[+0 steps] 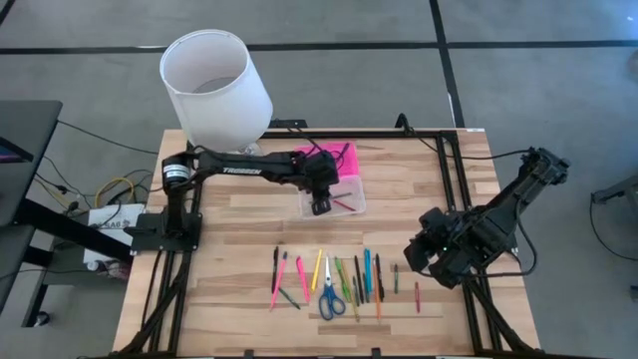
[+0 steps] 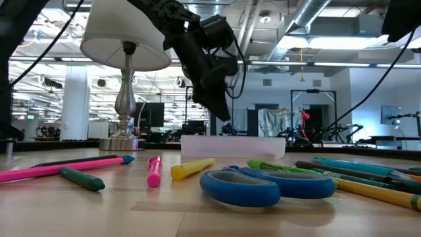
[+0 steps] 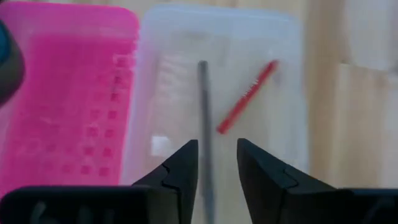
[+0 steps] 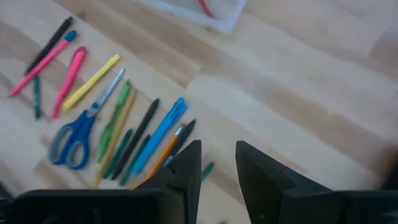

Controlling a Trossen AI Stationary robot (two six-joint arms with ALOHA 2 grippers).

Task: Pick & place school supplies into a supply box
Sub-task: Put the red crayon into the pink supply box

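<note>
- Two items are seen inside the supply box (image 3: 217,93) below the left gripper (image 3: 216,163): a dark pencil (image 3: 204,124) and a red pen (image 3: 247,96).
- The left gripper is held directly above the clear base, its fingers parted with a narrow gap; the dark pencil appears in line with that gap, and whether it is free of the pads cannot be told.
- From the high view the left gripper (image 1: 321,204) is placed over the base, with the pink lid (image 1: 344,158) lying open just beside it, on the side toward the white lamp (image 1: 214,85).
- The right gripper (image 4: 217,165) is held apart and empty, waiting above the table (image 1: 249,214) on the right side, near the row of supplies and well apart from the box.
- The task is judged to be at an early stage: only the two items are in the box.
- Most of the school supplies (image 1: 339,279) remain laid out in a row along the near part of the table: pink, yellow, green, blue, orange and dark pens, with blue scissors (image 1: 329,297) among them.
- A few short pieces are set a little to the right of the main row.
- Nothing other than the two items can be made out in the box.
</note>
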